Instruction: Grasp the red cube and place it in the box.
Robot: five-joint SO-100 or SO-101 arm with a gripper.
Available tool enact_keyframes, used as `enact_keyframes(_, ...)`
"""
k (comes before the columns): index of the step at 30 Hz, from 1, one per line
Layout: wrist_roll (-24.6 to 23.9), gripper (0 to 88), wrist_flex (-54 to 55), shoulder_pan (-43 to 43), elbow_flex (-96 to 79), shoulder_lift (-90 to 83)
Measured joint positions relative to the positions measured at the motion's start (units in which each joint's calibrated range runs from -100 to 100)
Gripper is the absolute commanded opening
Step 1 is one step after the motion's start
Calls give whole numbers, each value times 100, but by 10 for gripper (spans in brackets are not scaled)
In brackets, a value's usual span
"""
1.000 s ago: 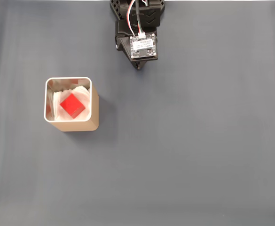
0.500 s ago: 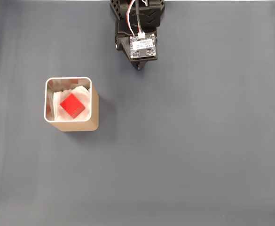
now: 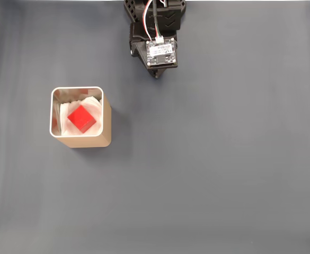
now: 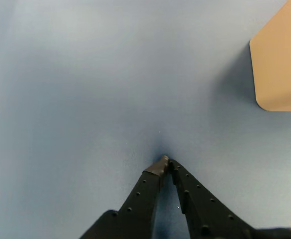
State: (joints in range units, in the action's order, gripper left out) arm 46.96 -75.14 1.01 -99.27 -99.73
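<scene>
A plain grey-blue table (image 3: 223, 174) spreads across the fixed view, bare apart from three things. Toward the left stands one box (image 3: 106, 123), tan-sided with a pale rim and white lining, upright with its opening facing up. Inside it lies one red cube (image 3: 81, 118), turned cornerwise to the box walls and resting on the lining. Up and to the right of the box, well apart from it at the top edge, is the one arm (image 3: 156, 32), black, with a small circuit board and wires on top. In the wrist view the gripper (image 4: 165, 162) points at the table, its two black fingers meeting at the tips with nothing between them; a tan corner of the box (image 4: 280, 64) shows to its upper right.
</scene>
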Motion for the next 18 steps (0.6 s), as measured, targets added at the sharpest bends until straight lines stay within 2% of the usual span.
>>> enact_keyframes(18,0,8,-41,8,0,-27)
